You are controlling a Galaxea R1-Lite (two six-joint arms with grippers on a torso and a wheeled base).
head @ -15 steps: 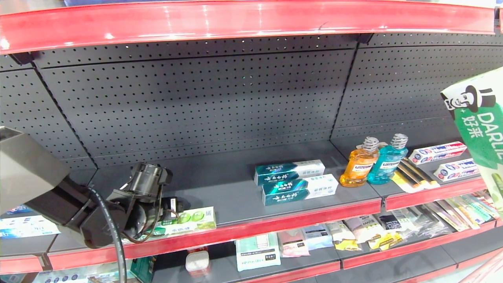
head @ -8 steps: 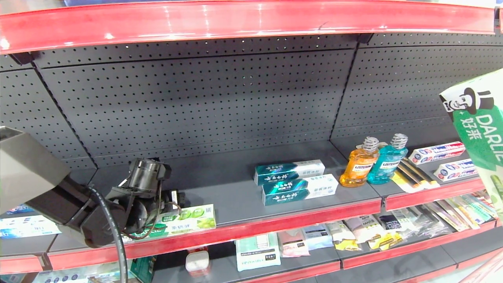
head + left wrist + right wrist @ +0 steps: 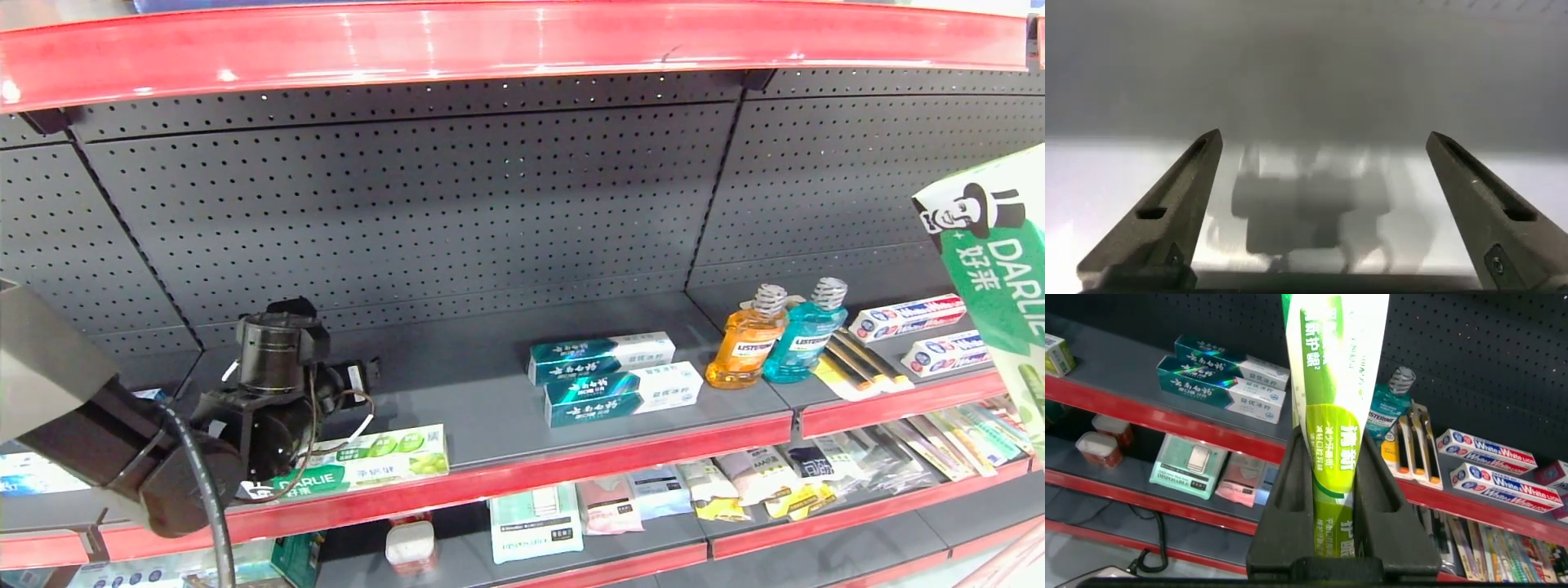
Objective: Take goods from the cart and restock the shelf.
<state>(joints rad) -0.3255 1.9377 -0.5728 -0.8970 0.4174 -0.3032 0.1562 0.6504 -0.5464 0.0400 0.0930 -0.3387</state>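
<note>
A green toothpaste box (image 3: pixel 371 461) lies flat at the front of the grey shelf (image 3: pixel 473 392), close to its red edge. My left gripper (image 3: pixel 356 382) hovers just above and behind that box's left part. In the left wrist view the left gripper (image 3: pixel 1323 137) is open with nothing between its fingers (image 3: pixel 1184 196), over bare shelf. My right gripper (image 3: pixel 1335 457) is shut on a second green toothpaste box (image 3: pixel 1331 367). It holds this box (image 3: pixel 992 261) upright in front of the right end of the shelving.
Two teal toothpaste boxes (image 3: pixel 616 380) lie mid-shelf. An orange mouthwash bottle (image 3: pixel 747 343) and a blue one (image 3: pixel 804 339) stand to their right, with red-and-white toothpaste boxes (image 3: pixel 910 317) beyond. The lower shelf (image 3: pixel 571 563) carries packets and small boxes. Bare shelf lies between the green and teal boxes.
My left gripper has lifted off the green box on the shelf and drawn back to the left, uncovering more of the box. The right arm and its box have barely moved.
</note>
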